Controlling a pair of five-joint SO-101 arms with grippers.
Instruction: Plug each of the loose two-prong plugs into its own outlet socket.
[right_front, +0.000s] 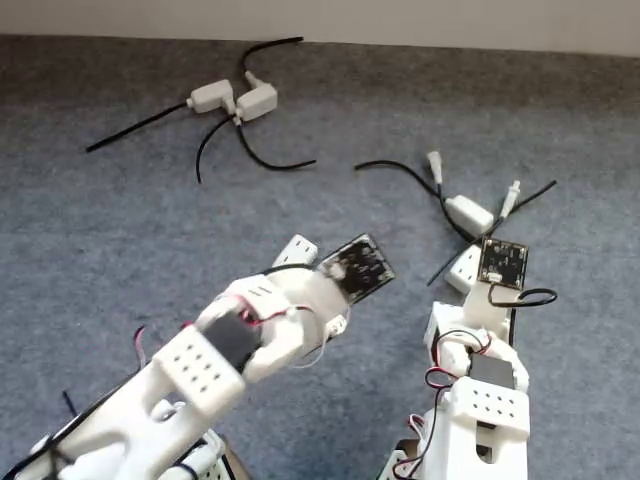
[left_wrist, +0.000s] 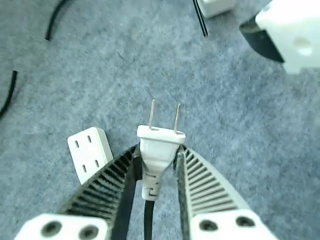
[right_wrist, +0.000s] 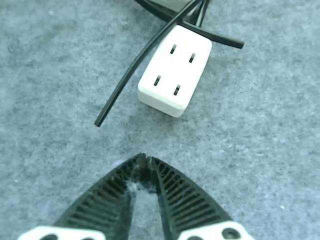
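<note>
My left gripper (left_wrist: 157, 152) clamps a plug (left_wrist: 161, 140) by its body above mid-tabletop (left_wrist: 240, 125), just beside an outlet (left_wrist: 90, 152). My right gripper (right_wrist: 146, 167) is pinched closed near a second outlet (right_wrist: 175, 75), which has a black cord (right_wrist: 117, 99) across it.

The left arm (right_front: 250, 340) hides part of one outlet socket (right_front: 298, 249), and the right arm (right_front: 480, 370) partly covers a second outlet socket (right_front: 463, 270).

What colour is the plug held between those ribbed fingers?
The two-prong plug is white, seen best in the left wrist view.
</note>
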